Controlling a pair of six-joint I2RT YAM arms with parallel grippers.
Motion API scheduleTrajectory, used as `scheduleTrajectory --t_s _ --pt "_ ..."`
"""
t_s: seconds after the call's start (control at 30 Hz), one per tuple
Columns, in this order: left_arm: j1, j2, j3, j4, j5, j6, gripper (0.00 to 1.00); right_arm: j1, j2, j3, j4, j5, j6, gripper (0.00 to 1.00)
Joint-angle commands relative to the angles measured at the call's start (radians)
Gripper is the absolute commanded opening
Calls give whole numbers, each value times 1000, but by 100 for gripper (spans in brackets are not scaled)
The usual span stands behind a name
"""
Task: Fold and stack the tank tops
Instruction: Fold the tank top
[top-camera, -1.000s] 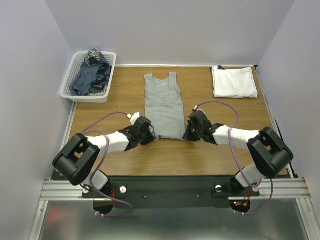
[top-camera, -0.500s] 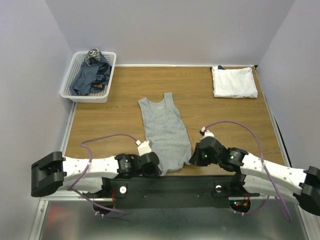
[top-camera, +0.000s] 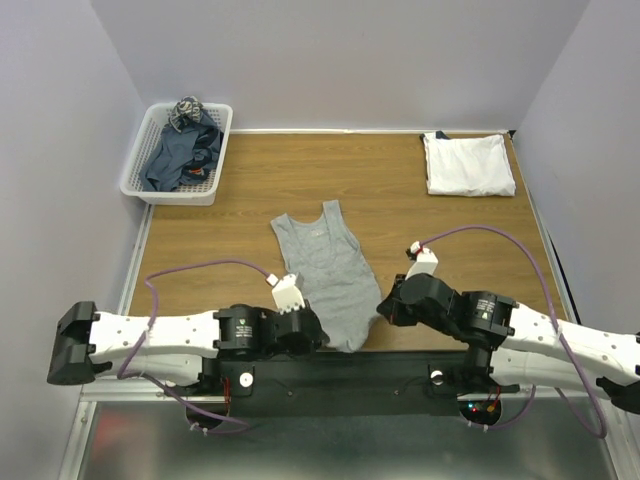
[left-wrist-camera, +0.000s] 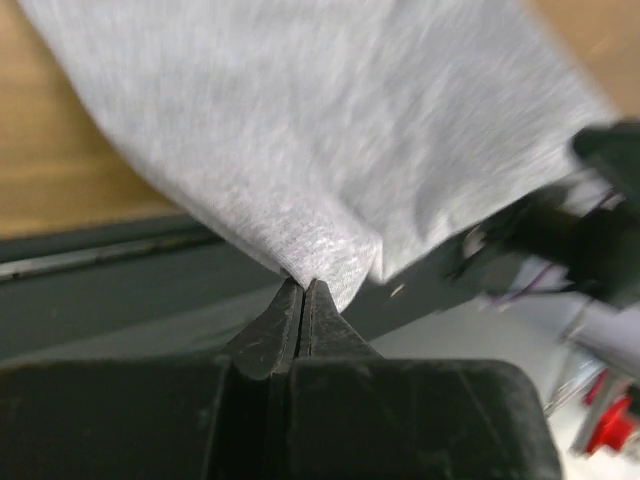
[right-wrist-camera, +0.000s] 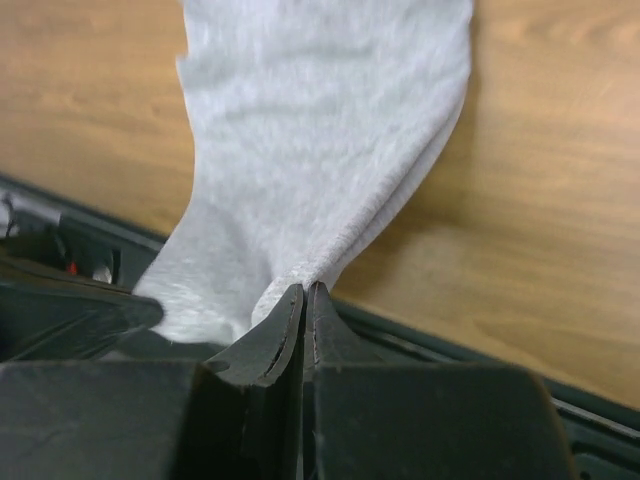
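Grey tank top (top-camera: 326, 262) lies face-up near the middle of the table (top-camera: 450, 260). Its straps point to the far side and its hem reaches the near edge, skewed slightly leftward at the neck.

Left gripper (left-wrist-camera: 303, 291): jaws pressed together on the near-left hem corner, with a small fold of jersey nipped at the very tips.

Right gripper (right-wrist-camera: 305, 291): likewise closed, pinching the near-right hem corner. The cloth rises from the wood into its tips.

Both pinches are held up, the left close to the table's near edge, the right over the wood short of it, so the hem hangs slightly clear of the surface.

Judgement: holding both corners keeps the hem stretched between the arms and the body flat — a sound start for carrying the hem toward the straps in a fold.

White tank top (top-camera: 467, 165) rests folded at the far right, apparently the stack's base. Dark tops (top-camera: 180, 152) sit bundled in the basket (top-camera: 137, 180) at the far left — not yet folded.

Risk: with so little cloth gripped, a corner could slip.
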Motion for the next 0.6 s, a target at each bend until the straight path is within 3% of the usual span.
scheduleTrajectory --t_s 0.0,0.2,0.4,0.57 --pt "139 -57 36 -16 -104 133 0 6 91 116 0 224 -69 0" --pt "348 -51 37 104 -47 330 0 -11 242 227 58 332 -188 0" --pt "546 3 111 197 2 516 0 -177 326 247 239 185 -333 0" --pt "637 40 162 262 39 594 0 -273 403 326 323 102 -414 0"
